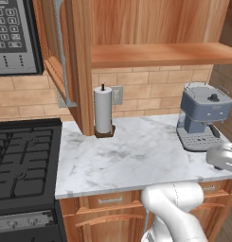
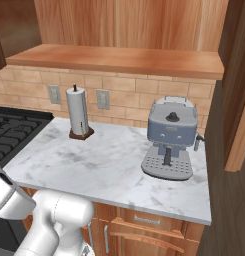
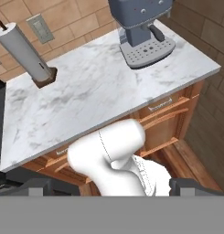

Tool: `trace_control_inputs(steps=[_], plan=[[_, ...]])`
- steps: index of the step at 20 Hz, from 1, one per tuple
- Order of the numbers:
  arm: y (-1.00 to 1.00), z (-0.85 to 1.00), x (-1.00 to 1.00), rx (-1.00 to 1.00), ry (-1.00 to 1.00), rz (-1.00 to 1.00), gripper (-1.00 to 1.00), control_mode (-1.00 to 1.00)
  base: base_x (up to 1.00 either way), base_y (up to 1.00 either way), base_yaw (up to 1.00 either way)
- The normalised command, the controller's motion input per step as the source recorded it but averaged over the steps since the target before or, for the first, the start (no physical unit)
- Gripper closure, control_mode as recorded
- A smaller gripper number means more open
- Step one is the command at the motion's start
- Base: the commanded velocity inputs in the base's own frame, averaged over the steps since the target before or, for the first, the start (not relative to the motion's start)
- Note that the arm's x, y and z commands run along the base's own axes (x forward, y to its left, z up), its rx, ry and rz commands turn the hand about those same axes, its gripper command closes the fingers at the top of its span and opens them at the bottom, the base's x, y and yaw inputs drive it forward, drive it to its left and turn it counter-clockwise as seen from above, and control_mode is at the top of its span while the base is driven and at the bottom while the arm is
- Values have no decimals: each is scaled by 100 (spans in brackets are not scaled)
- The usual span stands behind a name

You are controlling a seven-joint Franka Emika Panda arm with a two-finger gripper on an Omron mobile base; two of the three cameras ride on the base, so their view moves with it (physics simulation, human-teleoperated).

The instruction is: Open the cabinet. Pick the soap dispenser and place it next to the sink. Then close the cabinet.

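Observation:
The cabinet hangs above the counter with both doors swung open: its left door point(image 1: 60, 52) with a long silver bar handle stands edge-on, and its right door point(image 2: 239, 90) stands at the right. Its wooden shelf floor point(image 1: 160, 54) point(image 2: 119, 57) shows bare along the visible front part. The soap dispenser is out of view, and so is the sink. In the hand view my gripper point(image 3: 113, 186) is open, its two dark fingertips point(image 3: 35, 185) far apart with nothing between them, raised above and in front of the counter and looking down over it.
On the marble counter point(image 1: 136, 160) stand a white paper towel roll point(image 1: 103, 111) point(image 3: 26, 52) and a grey-blue coffee machine point(image 1: 202, 116) point(image 2: 170, 137). A black stove point(image 1: 22, 160) lies left, a microwave point(image 1: 13, 33) above it. Low drawers point(image 3: 161, 107) sit under the counter.

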Motion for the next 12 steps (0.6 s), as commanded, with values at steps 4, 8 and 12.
trace_control_inputs(steps=[4, 8, 12], plan=[[0, 4, -15, 0, 0, -1, -100, -100, 0, 0, 0], [-1, 5, -16, 0, 0, 0, -100, -100, 0, 0, 0], [0, 6, -16, 0, 0, 0, -100, -100, 0, 0, 0]])
